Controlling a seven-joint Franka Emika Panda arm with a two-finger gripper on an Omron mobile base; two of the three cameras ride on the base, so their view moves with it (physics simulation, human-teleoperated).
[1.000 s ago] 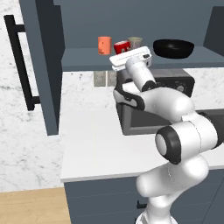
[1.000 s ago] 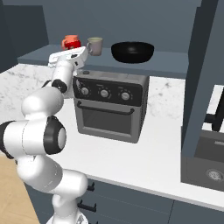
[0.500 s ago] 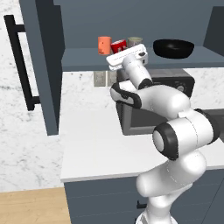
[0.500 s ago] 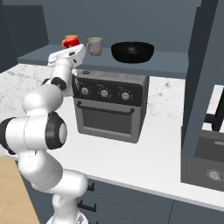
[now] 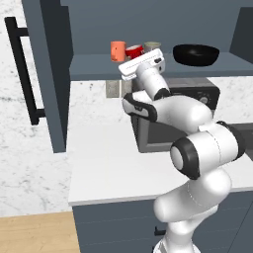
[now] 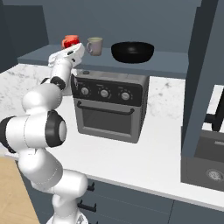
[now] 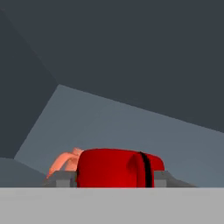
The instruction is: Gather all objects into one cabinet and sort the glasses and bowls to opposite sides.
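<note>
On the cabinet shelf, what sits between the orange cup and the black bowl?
Left base view: the red cup and the grey-beige cup sit between the orange cup and the black bowl.

Cups and bowl on the cabinet shelf

The orange cup [image 5: 117,51], tilted red cup [image 5: 133,51] and grey-beige cup [image 5: 151,46] sat clustered at the shelf's left. The wide black bowl [image 5: 195,54] sat upright, apart to their right. The slate-blue cabinet [image 5: 99,65] stood open.
</note>
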